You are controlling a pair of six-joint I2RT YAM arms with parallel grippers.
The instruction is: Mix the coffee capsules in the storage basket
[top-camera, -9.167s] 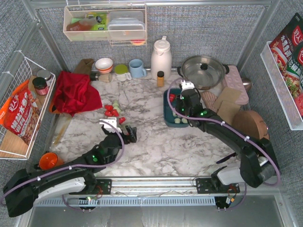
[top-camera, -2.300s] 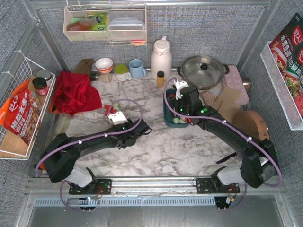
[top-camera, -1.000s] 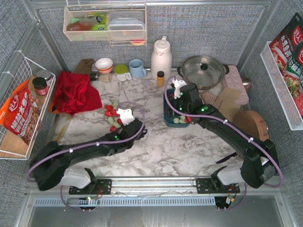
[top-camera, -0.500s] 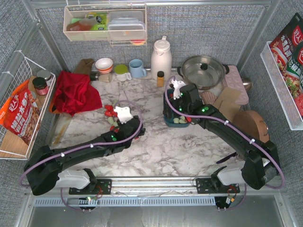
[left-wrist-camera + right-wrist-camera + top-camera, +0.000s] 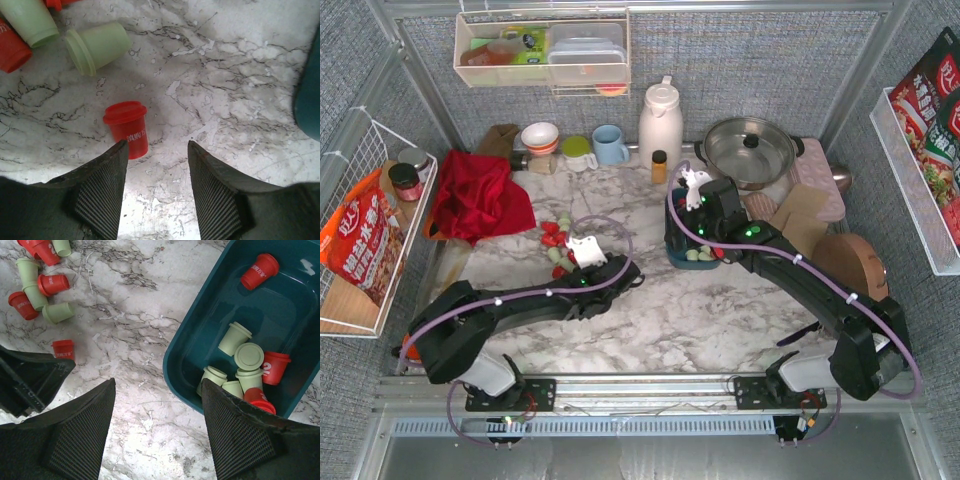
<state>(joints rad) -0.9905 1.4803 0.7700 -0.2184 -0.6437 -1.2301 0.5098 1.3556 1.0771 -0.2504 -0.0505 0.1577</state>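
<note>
Loose red and mint coffee capsules lie on the marble left of centre. In the left wrist view one red capsule stands upright just ahead of my left gripper, which is open with only bare marble between its fingers. Two mint capsules lie further off. The teal storage basket holds several red and mint capsules. My right gripper hangs open and holds nothing. It is over the table beside the basket's left rim.
A white jug, an amber bottle, a steel pot, a blue mug and bowls stand at the back. A red cloth lies at the left. White racks line both side walls.
My left arm has come down beside the loose pile. One red capsule now stands ahead of its jaws. My right arm has risen a little and opened its gripper.
</note>
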